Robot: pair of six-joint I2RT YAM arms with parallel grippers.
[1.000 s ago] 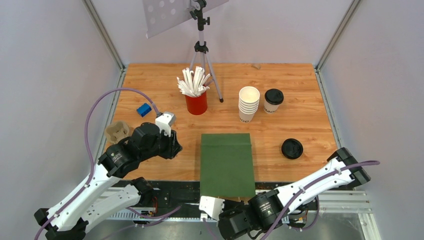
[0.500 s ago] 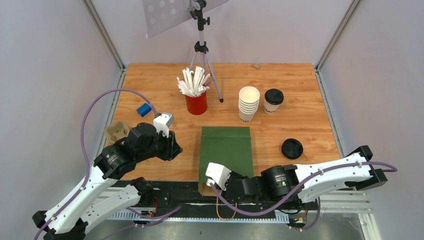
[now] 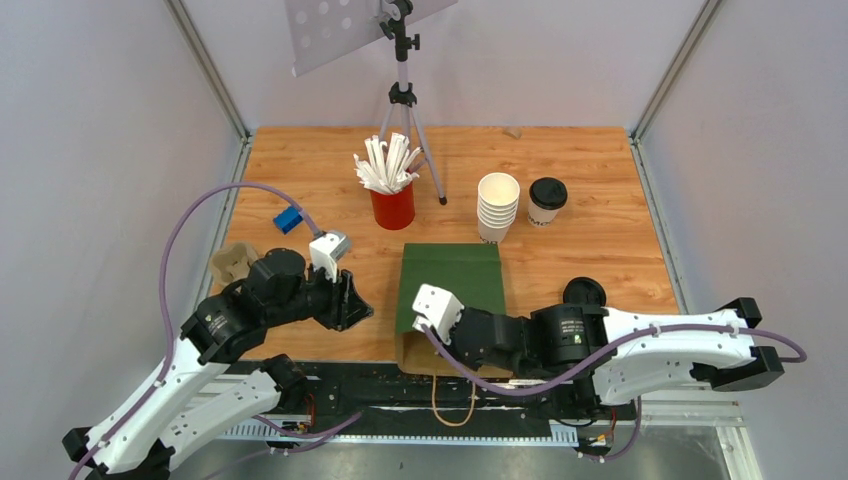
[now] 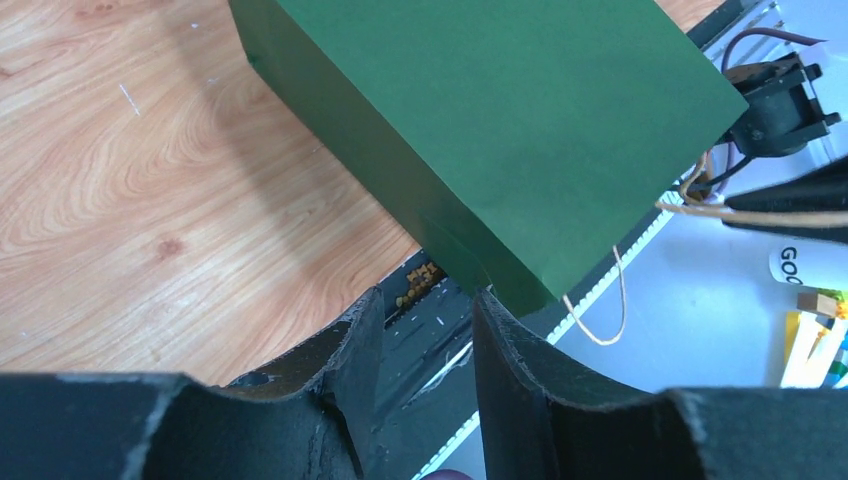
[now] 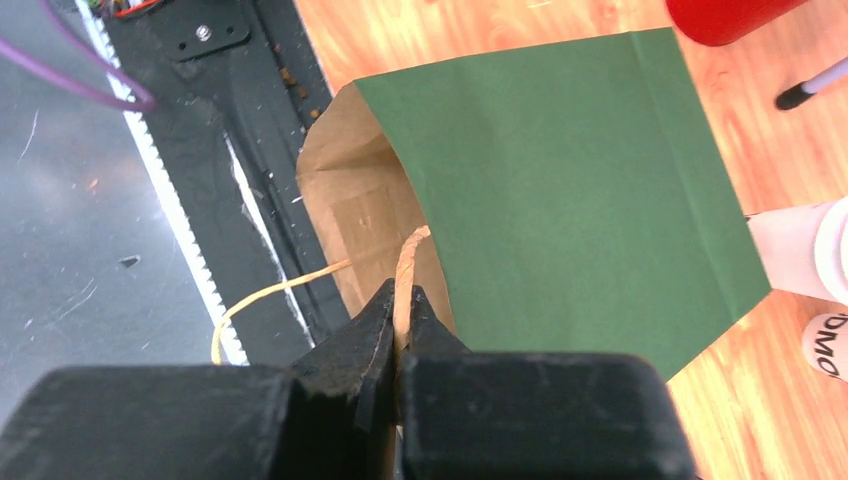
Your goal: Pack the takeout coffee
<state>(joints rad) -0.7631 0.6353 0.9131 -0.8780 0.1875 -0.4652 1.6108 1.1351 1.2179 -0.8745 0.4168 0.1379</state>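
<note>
- A wooden tabletop [image 3: 600, 160] fills a grey-walled enclosure with metal corner posts, and a tripod [image 3: 402, 100] stands at the back.
- A green paper bag [image 3: 455, 280] lies on its side, partly open, at front centre. Its brown-lined mouth faces the arms and overhangs the near edge.
- The right end effector [image 5: 402, 297] is clamped together on one twine handle [image 5: 405, 262] of the bag, apparently to lift the upper wall and pull the mouth open. The second handle loop [image 3: 450, 405] dangles below the edge.
- The left end effector [image 4: 425, 297] has its fingers apart, with the bag's near left corner just beyond the gap. I cannot tell whether it touches. It looks lined up to take or steady that side so the bag opens rather than slides.
- The takeout coffee [image 3: 547, 200], a white cup with its black lid on, stands upright at the far right. It is just beside the stack of nested cups [image 3: 497, 208], well apart from the bag's mouth, and neither arm is near it.
- A loose black lid [image 3: 583, 292] lies right of the bag, partly covered by the right arm [image 3: 650, 345].
- The stack and the red cup of straws [image 3: 392, 205] stand just beyond the bag's closed end.
- The coffee would probably have to go round to the near mouth, and the right arm lies across that path.
- A blue block [image 3: 289, 219] and a cardboard cup carrier [image 3: 232, 263] sit at the left, out of the way.
</note>
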